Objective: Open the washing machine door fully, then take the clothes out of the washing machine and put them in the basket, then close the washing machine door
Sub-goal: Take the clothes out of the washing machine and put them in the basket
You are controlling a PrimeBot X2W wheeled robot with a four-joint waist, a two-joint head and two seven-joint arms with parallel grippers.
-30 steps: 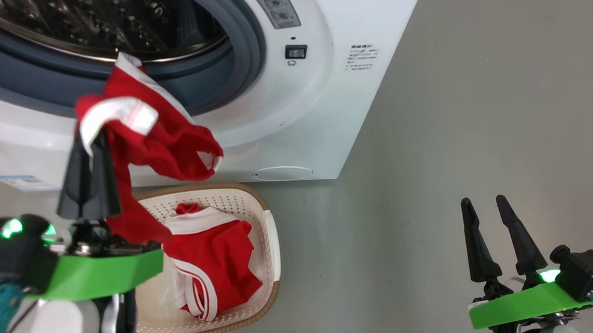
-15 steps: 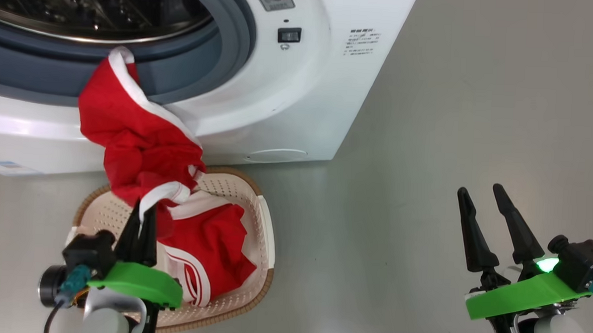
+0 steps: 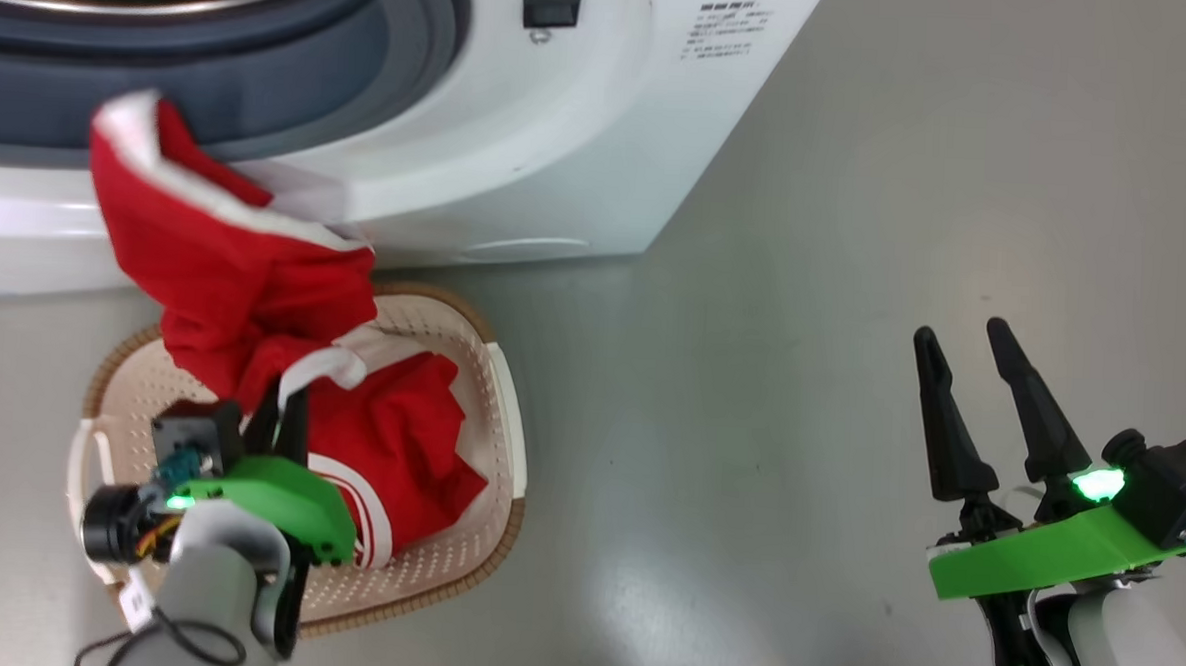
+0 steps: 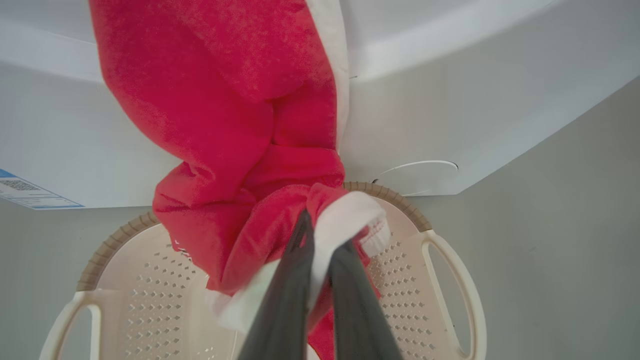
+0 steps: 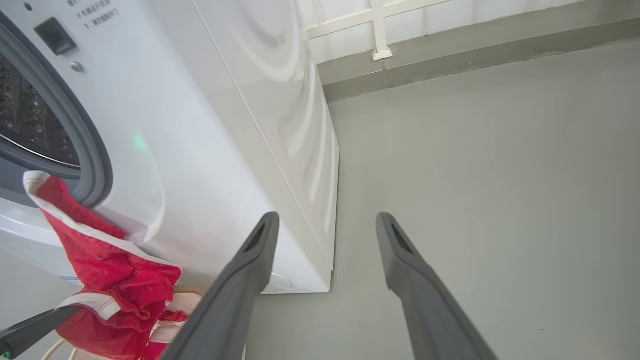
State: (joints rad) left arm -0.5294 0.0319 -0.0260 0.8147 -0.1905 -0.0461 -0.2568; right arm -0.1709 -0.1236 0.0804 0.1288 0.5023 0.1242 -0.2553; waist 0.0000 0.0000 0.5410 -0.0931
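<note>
Two red pieces: a hanging garment strung between machine and basket, and a second garment with white bands lying inside the basket. The hanging one has its white-edged top end at the lower lip of the washing machine opening, in front of the grey-blue rubber ring. The rest drops down the white front panel and bunches over the machine-side half of the basket. Can't tell if the top end is caught on the ring or just lying against it.

My left gripper is pressed together on a white band at the garment's low end — in the left wrist view the band wraps over my dark fingers with fabric squeezed between them. That pinch sits above the basket interior, and the hanging fabric lies between my fingers and the machine front.

The basket stands on the grey floor just in front of the machine, brown woven rim close to the panel, side handles out to either side. A blue label sticker sits on the machine's lower front to one side of the garment, a round cap to the other. The steel drum shows through the opening.

My right gripper is well apart over bare floor, fingers spread, nothing between them — its wrist view looks along the machine's side toward the wall skirting.
</note>
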